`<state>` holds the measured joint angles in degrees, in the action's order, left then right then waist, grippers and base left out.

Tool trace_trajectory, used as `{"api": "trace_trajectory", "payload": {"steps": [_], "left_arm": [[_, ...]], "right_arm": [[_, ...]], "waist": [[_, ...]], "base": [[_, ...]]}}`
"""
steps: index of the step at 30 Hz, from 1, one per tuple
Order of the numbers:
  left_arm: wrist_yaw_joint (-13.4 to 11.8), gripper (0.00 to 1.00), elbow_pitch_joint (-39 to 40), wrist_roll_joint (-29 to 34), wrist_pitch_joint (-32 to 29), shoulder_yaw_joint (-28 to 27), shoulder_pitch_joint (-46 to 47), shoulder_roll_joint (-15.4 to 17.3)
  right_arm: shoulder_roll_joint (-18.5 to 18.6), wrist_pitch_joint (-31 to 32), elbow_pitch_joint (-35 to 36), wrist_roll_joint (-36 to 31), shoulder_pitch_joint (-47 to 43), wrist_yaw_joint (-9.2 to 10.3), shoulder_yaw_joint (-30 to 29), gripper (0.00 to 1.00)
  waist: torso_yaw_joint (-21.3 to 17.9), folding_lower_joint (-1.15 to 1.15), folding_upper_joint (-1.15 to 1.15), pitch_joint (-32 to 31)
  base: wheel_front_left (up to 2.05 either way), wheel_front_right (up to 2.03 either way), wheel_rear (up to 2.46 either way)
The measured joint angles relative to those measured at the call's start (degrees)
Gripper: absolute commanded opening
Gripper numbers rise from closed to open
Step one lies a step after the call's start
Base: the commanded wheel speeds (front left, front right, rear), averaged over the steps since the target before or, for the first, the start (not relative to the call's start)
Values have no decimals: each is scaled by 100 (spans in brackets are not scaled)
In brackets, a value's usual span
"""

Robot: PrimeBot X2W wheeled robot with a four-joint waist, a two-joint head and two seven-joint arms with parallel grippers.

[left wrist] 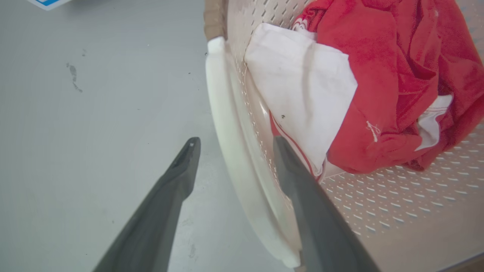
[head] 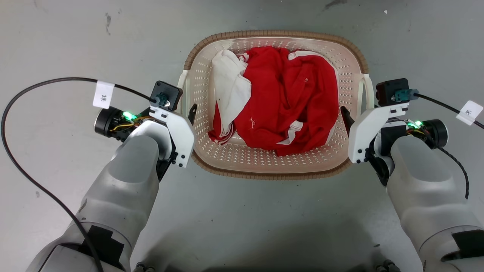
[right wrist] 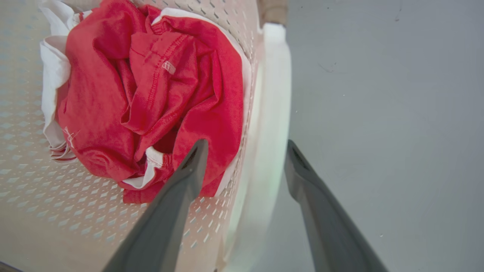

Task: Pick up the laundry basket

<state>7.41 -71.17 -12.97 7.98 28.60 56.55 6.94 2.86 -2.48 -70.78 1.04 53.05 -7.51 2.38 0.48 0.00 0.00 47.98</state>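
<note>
Both grippers spread: left gripper (left wrist: 235, 141) straddles the left handle (left wrist: 223, 113), right gripper (right wrist: 246, 143) the right handle (right wrist: 274, 94), at 9 and 3 o'clock of the basket (head: 272, 174), which sits on the floor (head: 56, 37) between them. Looks light (few clothes (head: 287, 98)), stiff but slick plastic, so squeeze handles, lift level.

Light's bright and even, coming from overhead, so the grey floor (head: 242, 219) just gets a soft dark shadow at the bottom of the head view, which is sharp all over. Wrist views are wide-angle (edges bend a lot). The laundry basket's (left wrist: 397, 196) white handles (left wrist: 227, 124) are blown out and blurry up close there.
</note>
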Motion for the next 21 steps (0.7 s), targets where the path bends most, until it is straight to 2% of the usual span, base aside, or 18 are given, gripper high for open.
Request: {"api": "trace_trajectory", "payload": {"steps": [16,17,18,19,21], "left_arm": [[0,100,-34,-587,-120,584,103,16],[0,45,-34,-639,-156,623,102,9],[0,0,-31,-702,-196,661,101,-4],[0,0,-27,-750,-235,699,101,-13],[9,0,-21,-813,-270,767,101,-3]], "right_arm": [[0,36,-170,162,197,0,79,100],[1,49,-179,174,197,0,92,100],[0,56,-188,199,197,0,101,41],[0,80,-194,212,199,1,108,0],[1,123,-208,259,199,1,135,0]], "waist": [[27,0,0,128],[29,0,0,131],[32,0,0,132],[36,0,0,133],[51,0,0,133]], "base": [[0,0,0],[0,0,0],[0,0,0],[0,0,0],[0,0,0]]}}
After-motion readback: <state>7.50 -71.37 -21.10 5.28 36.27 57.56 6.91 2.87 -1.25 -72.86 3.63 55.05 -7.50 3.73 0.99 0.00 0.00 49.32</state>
